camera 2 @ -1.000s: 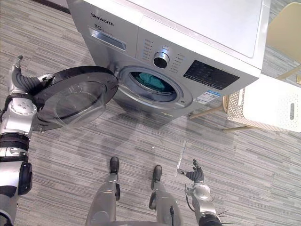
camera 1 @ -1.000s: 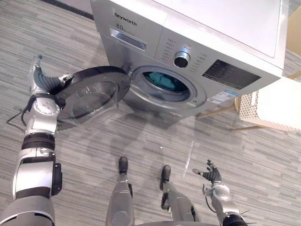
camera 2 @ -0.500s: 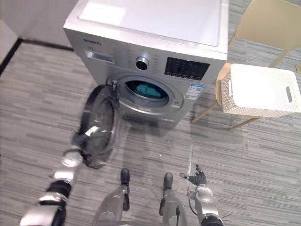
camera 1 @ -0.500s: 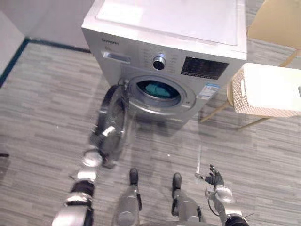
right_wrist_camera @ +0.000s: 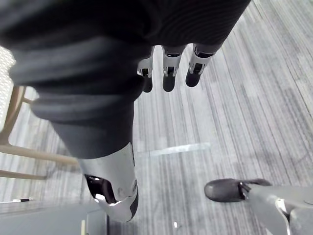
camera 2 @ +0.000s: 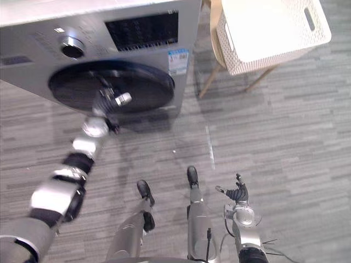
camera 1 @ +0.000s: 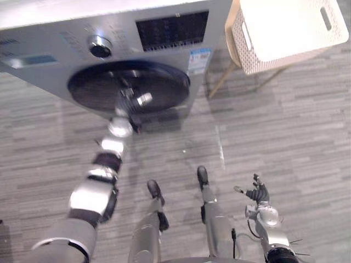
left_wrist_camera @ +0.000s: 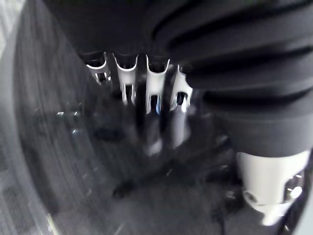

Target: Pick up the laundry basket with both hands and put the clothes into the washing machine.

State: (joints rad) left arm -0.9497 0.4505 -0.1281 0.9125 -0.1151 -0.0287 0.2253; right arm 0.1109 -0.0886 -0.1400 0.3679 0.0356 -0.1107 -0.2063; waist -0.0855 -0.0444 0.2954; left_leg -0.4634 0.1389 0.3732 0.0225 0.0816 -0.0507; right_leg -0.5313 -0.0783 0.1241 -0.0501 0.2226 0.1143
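Basket (camera 1: 285,27): on chair (camera 1: 229,38) beside washer (camera 1: 55,44).
Left hand (camera 1: 130,99): fingers straight, flat on door (camera 1: 164,82).
Right hand (camera 1: 258,194): fingers loose, empty.
Risk: door left unlatched if push slips.

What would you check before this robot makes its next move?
1. Door closed against the washing machine: looks ok; whether it is latched, cannot tell.
2. Left hand placed on the door: ok, straight fingers press its dark glass.
3. Right hand free: ok, open, low above the floor, holding nothing.
4. Laundry basket parked safely: ok, it sits on the wooden chair beside the machine, apart from both hands.
5. Clothes inside the drum: cannot tell, the door covers the opening.
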